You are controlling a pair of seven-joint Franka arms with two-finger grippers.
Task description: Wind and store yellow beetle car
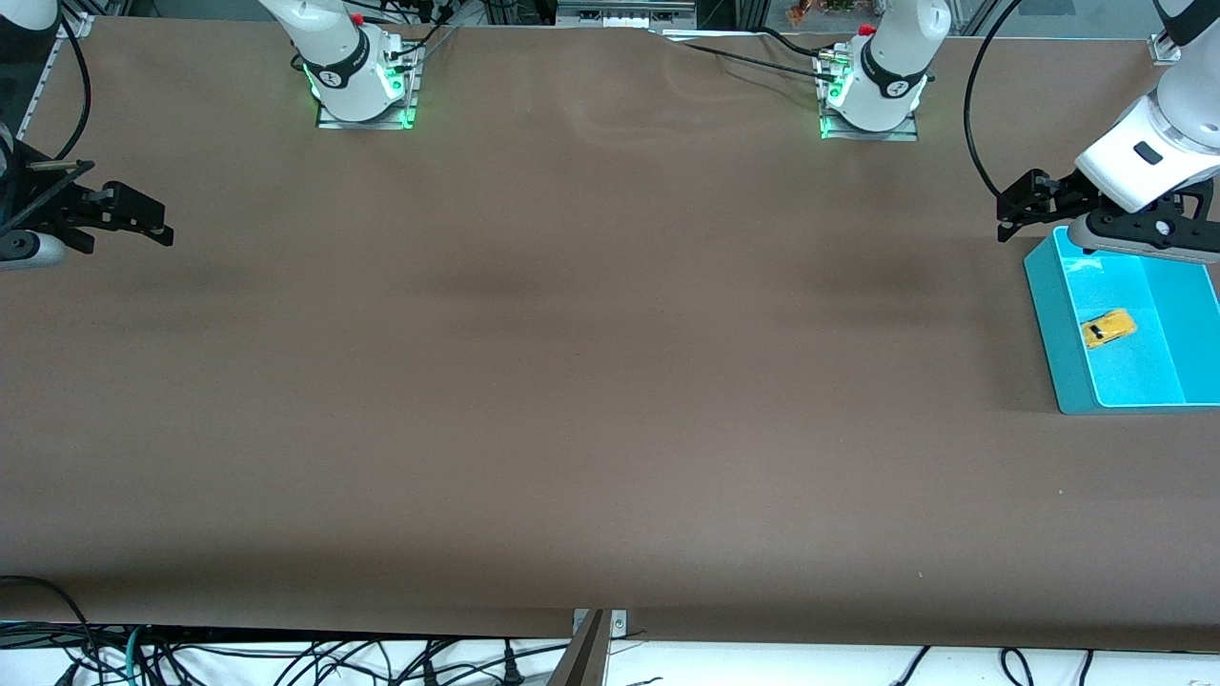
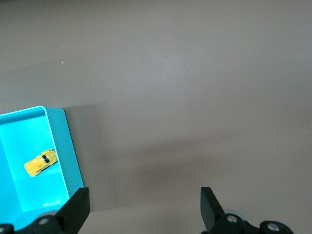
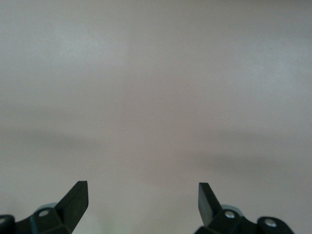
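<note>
Left gripper [image 1: 1012,211] spread empty over the bin's [image 1: 1048,314] corner at the table's left-arm end, right gripper [image 1: 143,221] spread, waiting; car [image 1: 1108,328] lies in the bin, so storing looks done, retreat next.

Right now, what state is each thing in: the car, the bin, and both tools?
yellow beetle car: lying free in the bin, nothing gripping it.
teal bin: open-topped, on the table at the left arm's end, holding only the car.
left tool: open, empty, over the bin's edge.
right tool: open, empty, waiting over bare table.
</note>
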